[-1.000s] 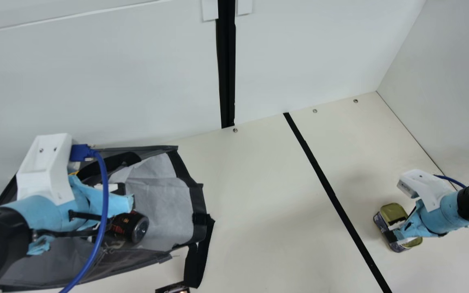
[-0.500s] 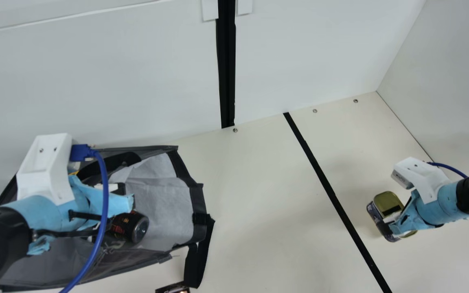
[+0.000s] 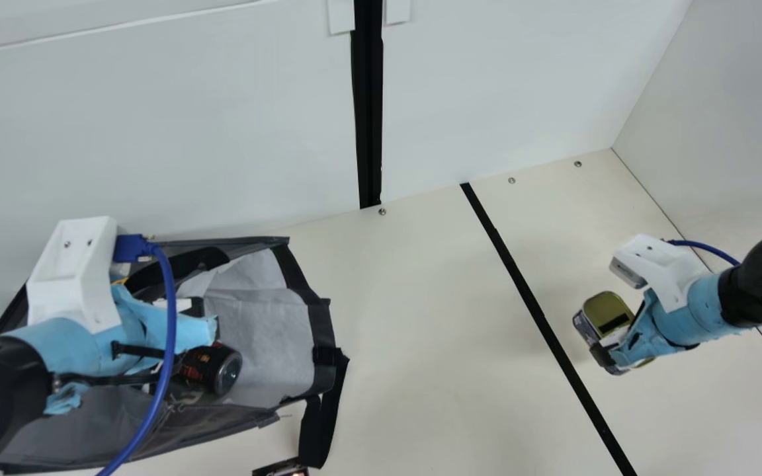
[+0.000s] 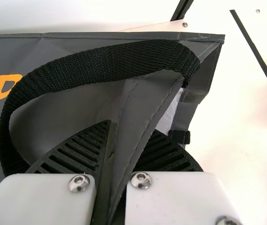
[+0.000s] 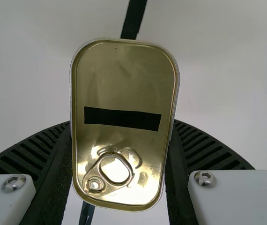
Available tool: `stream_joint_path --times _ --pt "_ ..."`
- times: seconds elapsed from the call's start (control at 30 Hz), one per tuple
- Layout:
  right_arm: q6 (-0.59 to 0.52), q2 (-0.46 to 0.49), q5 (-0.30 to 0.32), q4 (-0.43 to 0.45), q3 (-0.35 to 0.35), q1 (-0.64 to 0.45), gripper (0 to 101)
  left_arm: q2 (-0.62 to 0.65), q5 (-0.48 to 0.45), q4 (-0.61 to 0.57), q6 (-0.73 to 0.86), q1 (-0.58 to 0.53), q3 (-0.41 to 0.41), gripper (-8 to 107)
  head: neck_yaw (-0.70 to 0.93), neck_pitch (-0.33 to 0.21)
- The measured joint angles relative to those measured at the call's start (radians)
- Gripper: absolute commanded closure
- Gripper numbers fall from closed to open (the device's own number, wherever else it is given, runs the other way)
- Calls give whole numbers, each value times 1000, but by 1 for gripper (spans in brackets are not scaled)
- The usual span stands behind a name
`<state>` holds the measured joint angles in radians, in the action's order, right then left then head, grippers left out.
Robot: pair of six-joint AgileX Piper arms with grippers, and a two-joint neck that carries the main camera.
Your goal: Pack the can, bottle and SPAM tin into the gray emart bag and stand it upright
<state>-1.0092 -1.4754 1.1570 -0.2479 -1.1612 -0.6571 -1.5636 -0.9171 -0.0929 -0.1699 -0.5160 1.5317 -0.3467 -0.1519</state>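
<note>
The left gripper (image 4: 131, 127) pinches the bag (image 3: 268, 344) by a fold, likely keeping it steady for loading; the can (image 3: 212, 370) lies in its mouth. The right gripper (image 5: 122, 123) clasps the tin (image 5: 124, 84) with 2 fingers, well apart from the bag. The left arm (image 3: 83, 350) hides contents; a dark thing (image 3: 280, 469) is cut off below.

SPAM tin (image 5: 124, 84) gold on top (one black stripe (image 5: 122, 119)), bag (image 4: 68, 110) gray with black strap (image 4: 100, 64)
</note>
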Motion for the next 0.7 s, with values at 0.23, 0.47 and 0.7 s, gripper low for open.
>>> stream_joint_path --times 0.23,0.47,0.7 --pt "-29 -29 53 -6 -77 78 101 0 0 0 0 0 0 107 -2 0" --pt "-89 -63 65 -22 -119 137 101 0 0 0 0 0 0 107 -2 0" --pt "-142 -82 64 -41 -128 189 101 0 0 0 0 0 0 107 -2 0"
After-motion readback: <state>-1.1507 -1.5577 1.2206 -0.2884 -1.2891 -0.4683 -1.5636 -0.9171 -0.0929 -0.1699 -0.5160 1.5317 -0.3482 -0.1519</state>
